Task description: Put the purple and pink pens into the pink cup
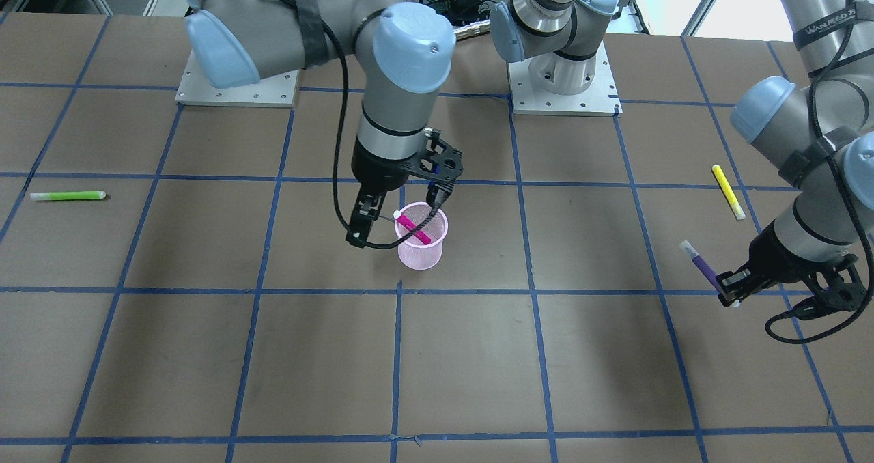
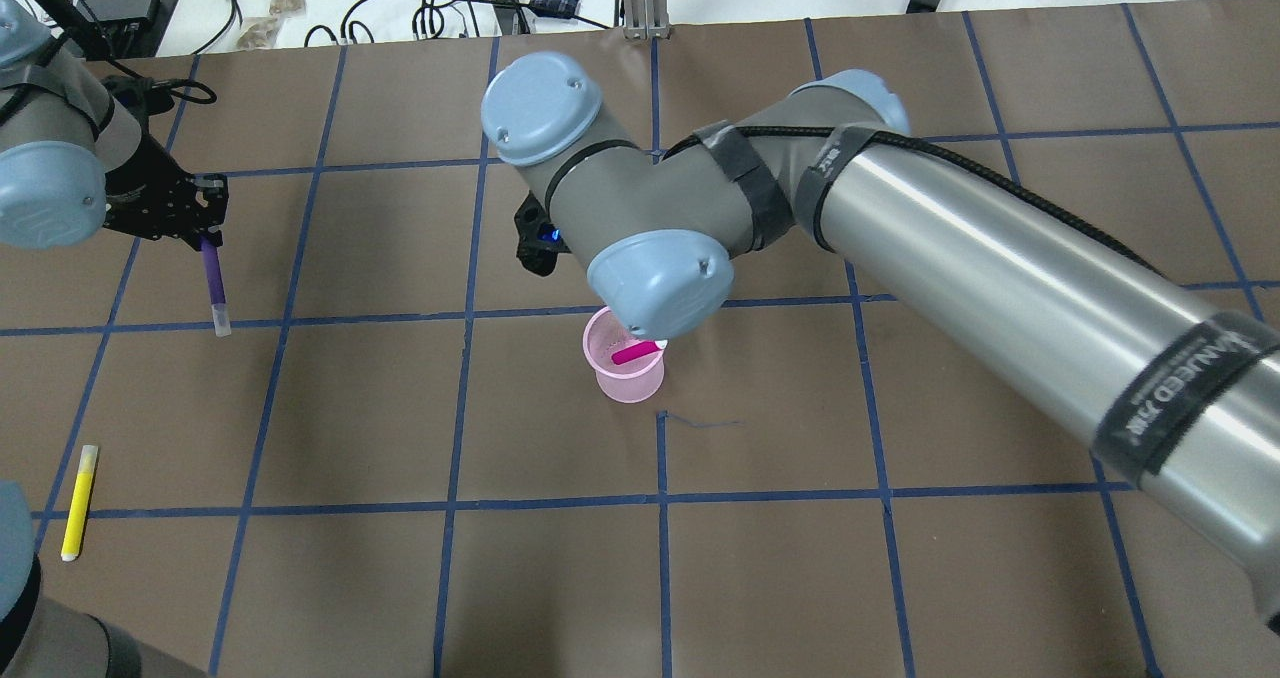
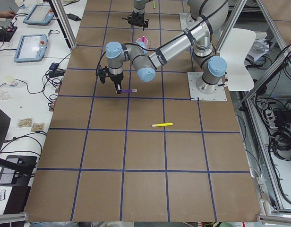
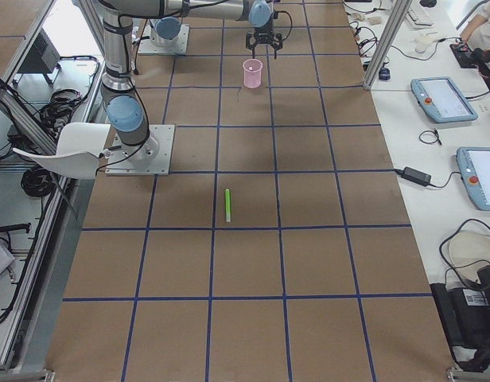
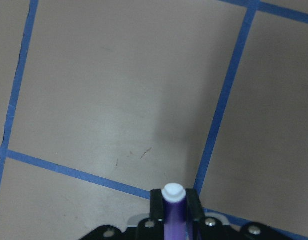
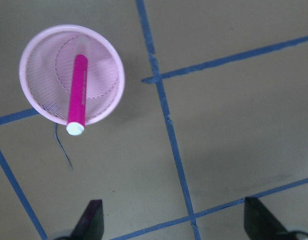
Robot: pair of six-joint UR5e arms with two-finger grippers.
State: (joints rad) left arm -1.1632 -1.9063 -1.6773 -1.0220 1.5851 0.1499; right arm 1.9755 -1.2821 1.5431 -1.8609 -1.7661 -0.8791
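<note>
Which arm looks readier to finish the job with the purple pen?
Left. The left gripper grips the purple pen, while the right gripper hangs open and empty near the pink cup, where the pink pen sits.

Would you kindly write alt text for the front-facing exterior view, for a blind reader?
A pink pen leans inside the pink cup at the table's centre, the open right gripper close beside it. At the view's right the left gripper holds a purple pen aloft; a yellow pen and a green pen lie far apart.
</note>
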